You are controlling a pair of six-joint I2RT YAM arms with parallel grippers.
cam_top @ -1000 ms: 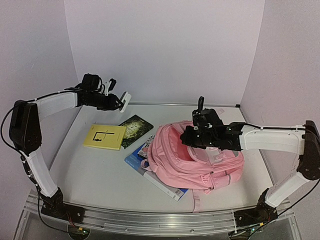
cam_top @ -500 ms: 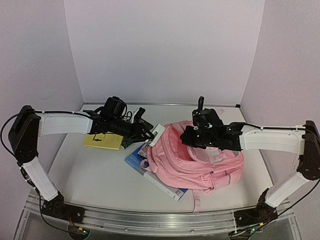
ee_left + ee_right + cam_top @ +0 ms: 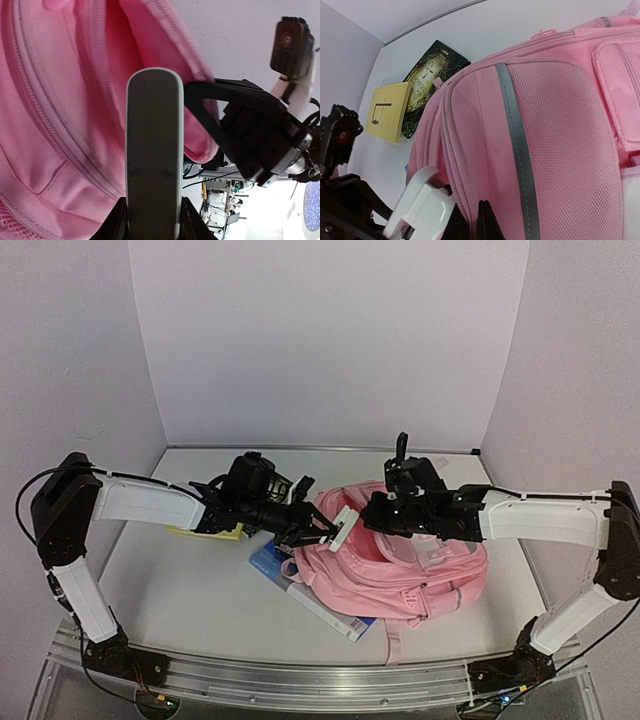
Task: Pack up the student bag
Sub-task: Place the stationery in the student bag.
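Note:
The student bag, a pink backpack with grey strips, lies at the table's middle right. My right gripper is shut on the fabric rim of its opening and holds that rim lifted; in the right wrist view the gripper pinches the zipped edge of the bag. My left gripper is shut on a white flat block whose tip is at the mouth of the bag. The left wrist view shows the block upright between the fingers, with pink fabric beside it.
A blue book lies partly under the bag's left side. A yellow book and a dark green book lie on the table behind the left arm. Walls close in the left, back and right.
My left arm has swung from the back left, above the books, down and right to the bag's opening, carrying the white block. The right gripper has kept its hold on the bag.

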